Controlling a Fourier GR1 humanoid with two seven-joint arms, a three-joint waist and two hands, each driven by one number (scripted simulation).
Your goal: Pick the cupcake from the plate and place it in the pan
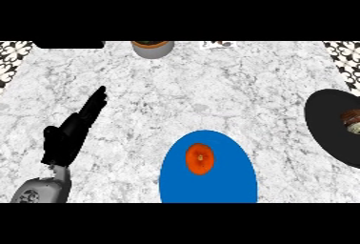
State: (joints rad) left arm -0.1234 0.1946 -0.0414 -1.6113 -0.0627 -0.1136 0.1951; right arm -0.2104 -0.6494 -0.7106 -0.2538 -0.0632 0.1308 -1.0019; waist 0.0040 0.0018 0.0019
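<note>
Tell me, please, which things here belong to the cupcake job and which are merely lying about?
For the job:
- orange cupcake, on the blue plate
- black pan, at the right edge
- left hand, open, at the left

Lying about:
- grey pot, at the far edge
- small item near it, too cut off to name
- brown thing, lying in the pan

Kitchen: marble counter (232,90), patterned tiles (13,59).

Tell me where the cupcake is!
Head view: the orange cupcake sits on the blue plate, bottom centre, left of the black pan.
</note>
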